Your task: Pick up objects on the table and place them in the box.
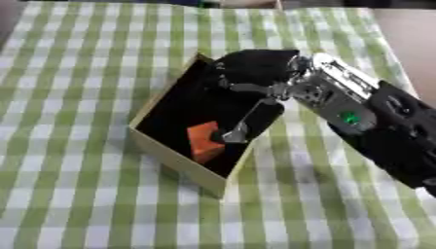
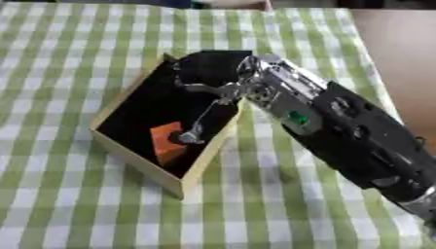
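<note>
Reaching over the box point(image 1: 174, 155), the right hand point(image 1: 255, 73) hangs with a finger down by the orange block point(image 2: 168, 141) inside, probably just dropping it off, though I can't tell if it's let go.

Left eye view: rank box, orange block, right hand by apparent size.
1. box, largest.
2. right hand, smaller than the box, though it sits above it and nearer the camera, which inflates it.
3. orange block, clearly smallest, lying inside the box.

Both views look steeply down from the robot's head, close above the counter point(image 1: 77, 194). They share nearly all of it: the box point(image 1: 174, 158) right under the fingers point(image 2: 197, 132), sitting further left in the right eye view, which shows more arm.
</note>
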`<action>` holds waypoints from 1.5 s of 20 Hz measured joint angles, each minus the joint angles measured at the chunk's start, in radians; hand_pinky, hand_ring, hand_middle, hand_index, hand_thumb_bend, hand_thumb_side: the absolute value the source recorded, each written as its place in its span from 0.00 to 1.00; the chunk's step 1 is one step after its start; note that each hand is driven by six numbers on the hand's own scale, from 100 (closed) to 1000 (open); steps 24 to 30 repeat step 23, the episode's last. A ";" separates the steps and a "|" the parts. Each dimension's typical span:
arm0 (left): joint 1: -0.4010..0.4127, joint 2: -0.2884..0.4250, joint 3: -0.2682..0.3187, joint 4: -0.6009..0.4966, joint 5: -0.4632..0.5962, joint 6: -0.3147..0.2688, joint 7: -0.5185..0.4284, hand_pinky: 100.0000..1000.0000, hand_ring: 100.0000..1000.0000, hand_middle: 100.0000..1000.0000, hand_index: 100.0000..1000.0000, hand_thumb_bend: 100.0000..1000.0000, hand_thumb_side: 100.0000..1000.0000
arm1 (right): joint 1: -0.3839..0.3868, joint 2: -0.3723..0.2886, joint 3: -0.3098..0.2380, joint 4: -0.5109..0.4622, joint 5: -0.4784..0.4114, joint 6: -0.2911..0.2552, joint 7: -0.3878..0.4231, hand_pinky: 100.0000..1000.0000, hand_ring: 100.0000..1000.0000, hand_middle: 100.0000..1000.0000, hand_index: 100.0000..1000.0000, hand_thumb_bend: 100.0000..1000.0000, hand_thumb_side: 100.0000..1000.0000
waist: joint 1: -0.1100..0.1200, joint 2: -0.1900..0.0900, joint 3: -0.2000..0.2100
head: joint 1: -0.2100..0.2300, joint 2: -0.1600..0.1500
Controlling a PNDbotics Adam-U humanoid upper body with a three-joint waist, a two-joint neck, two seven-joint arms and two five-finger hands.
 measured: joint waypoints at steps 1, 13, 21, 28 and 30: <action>0.000 0.000 0.000 0.000 0.000 0.000 0.000 0.74 0.70 0.74 0.73 0.45 0.59 | 0.000 0.000 -0.003 -0.003 0.000 0.002 -0.002 0.83 0.83 0.70 0.87 0.23 0.60 | 0.000 0.000 0.000 | 0.000 0.000; -0.002 0.000 0.000 0.000 0.001 0.000 0.000 0.74 0.70 0.74 0.73 0.45 0.59 | 0.001 -0.020 -0.113 -0.149 -0.090 0.092 -0.046 0.80 0.79 0.65 0.85 0.06 0.62 | 0.008 -0.021 -0.013 | 0.005 -0.001; 0.002 0.000 0.004 0.000 -0.006 0.001 0.003 0.74 0.70 0.74 0.73 0.45 0.59 | 0.110 -0.084 -0.344 -0.299 -0.215 0.216 -0.263 0.72 0.75 0.59 0.80 0.00 0.75 | 0.015 -0.023 -0.029 | 0.027 0.000; 0.006 0.000 0.008 0.000 -0.010 0.002 0.006 0.74 0.70 0.74 0.73 0.45 0.59 | 0.161 -0.098 -0.409 -0.309 -0.267 0.231 -0.367 0.72 0.74 0.59 0.80 0.00 0.76 | 0.015 -0.019 -0.032 | 0.034 0.000; 0.006 0.000 0.008 0.000 -0.010 0.002 0.006 0.74 0.70 0.74 0.73 0.45 0.59 | 0.161 -0.098 -0.409 -0.309 -0.267 0.231 -0.367 0.72 0.74 0.59 0.80 0.00 0.76 | 0.015 -0.019 -0.032 | 0.034 0.000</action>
